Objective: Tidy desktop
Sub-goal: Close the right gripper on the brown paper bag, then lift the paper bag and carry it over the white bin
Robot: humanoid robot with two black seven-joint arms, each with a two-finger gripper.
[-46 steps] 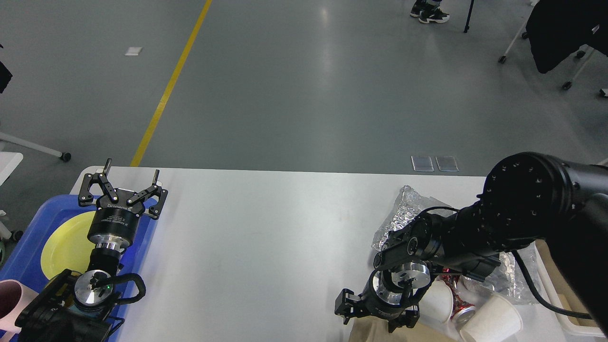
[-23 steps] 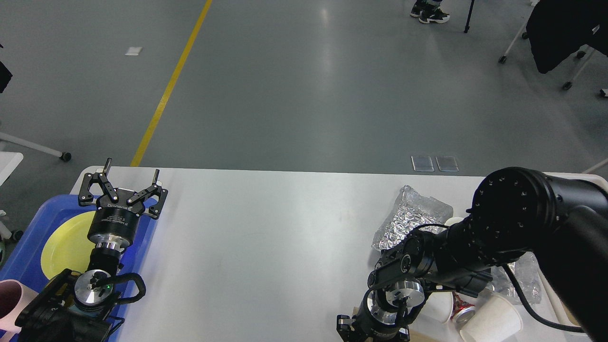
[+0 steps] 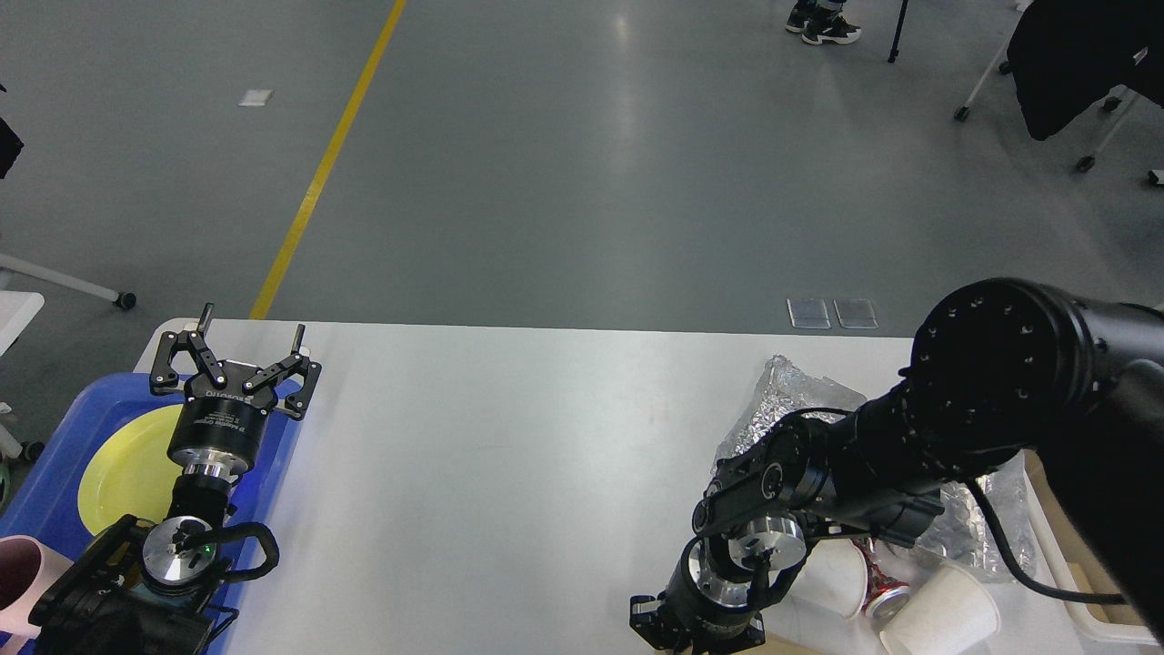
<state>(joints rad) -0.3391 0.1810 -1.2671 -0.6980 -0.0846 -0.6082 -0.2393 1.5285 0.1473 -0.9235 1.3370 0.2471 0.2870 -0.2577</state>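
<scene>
White desktop (image 3: pixel 509 473) is filling the lower head view. Rubbish is lying at its right end: foil (image 3: pixel 782 400) and paper cups (image 3: pixel 937 619), just beside the right gripper (image 3: pixel 677 628), whose jaw state I cannot tell. The left gripper (image 3: pixel 238 350) is hanging spread wide over the blue tray (image 3: pixel 55 473), well apart.

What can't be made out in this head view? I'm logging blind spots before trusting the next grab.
- Right gripper: cut off by the bottom edge, so open or shut can't be told, nor whether it holds anything.
- Red can: mostly hidden between the paper cups and under the right arm.
- Foil: its near part is hidden by the right arm.
- Yellow plate in the blue tray: partly hidden by the left arm.
</scene>
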